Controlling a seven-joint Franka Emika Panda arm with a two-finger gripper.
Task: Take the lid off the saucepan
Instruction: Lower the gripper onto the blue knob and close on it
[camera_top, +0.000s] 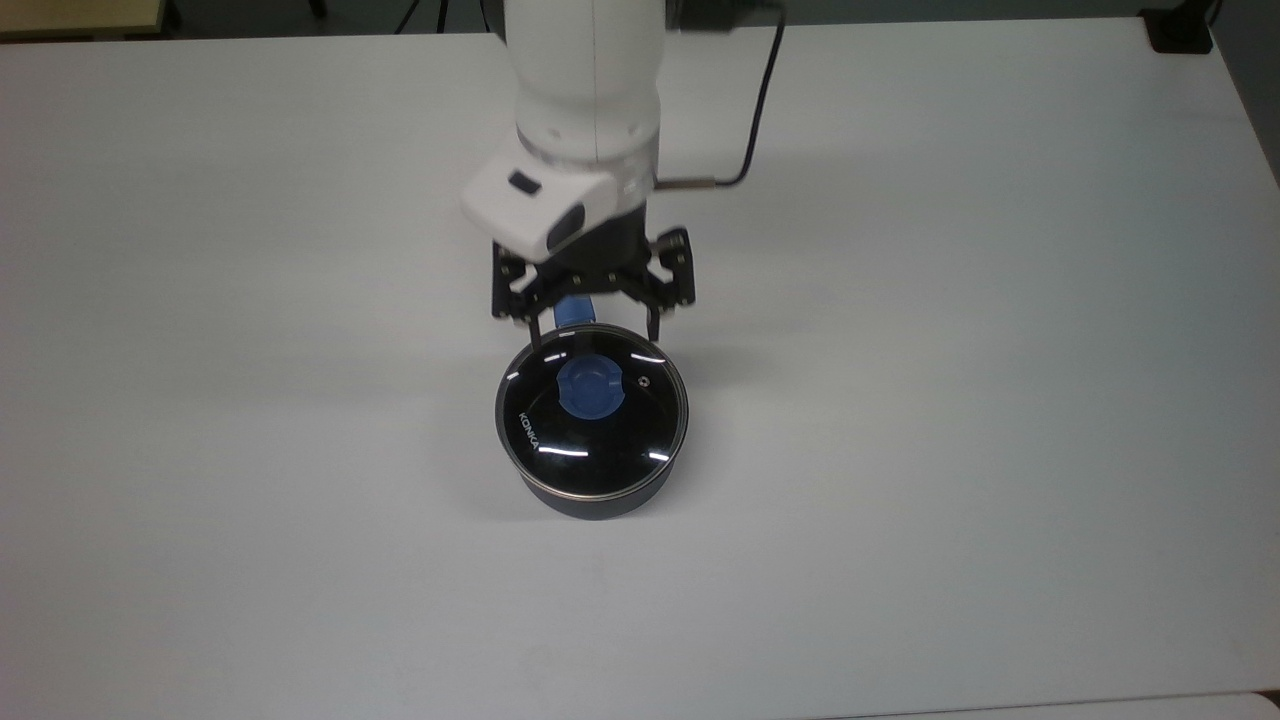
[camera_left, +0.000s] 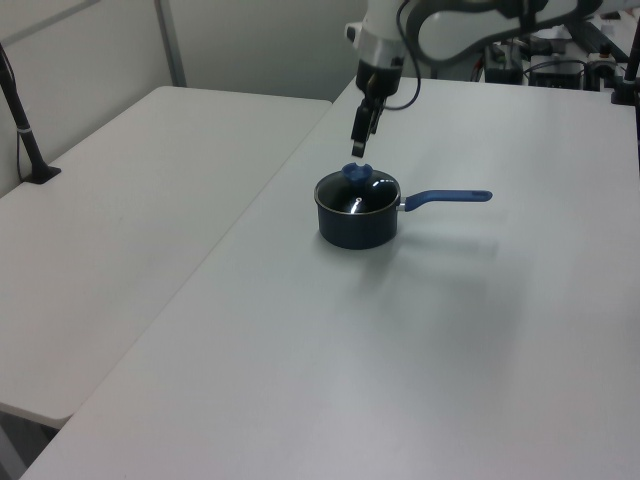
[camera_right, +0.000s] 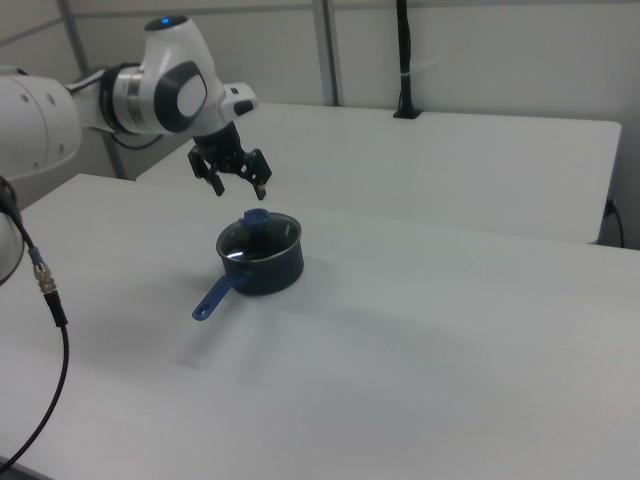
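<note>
1 lid (camera_top: 592, 415) is what matters here, a clear glass disc in a metal rim, seated flat on the saucepan (camera_top: 600, 500) and closing it all round. At its middle stands a round blue knob (camera_top: 590, 387), with a small steam hole just beside it and white lettering near the rim on the top view's left.

I would judge the lid stiff, fairly light for its size, and breakable if it were dropped or knocked against the pot's edge. Glass and polished rim look slick, so neither is a good place to pinch. The knob is the place to take hold: raised, central, and narrow enough to fit between 2 fingers, and a grip there should let the disc hang level as it comes straight up. The knob's sides look smooth, so a firm squeeze low on it seems wise.

The pot sits roughly mid-table, well away from every edge of the white table (camera_top: 950, 400), its long blue handle (camera_left: 447, 197) pointing toward the far edge in the top view.

The gripper (camera_top: 594, 335) hangs over the root of that handle, just short of the lid's far rim in the top view, apart from lid and pot alike. Its jaws stand wide, with nothing between them. The right view shows it (camera_right: 230, 180) above and a little off to one side of the knob, so it needs to come over the centre before it can descend.
</note>
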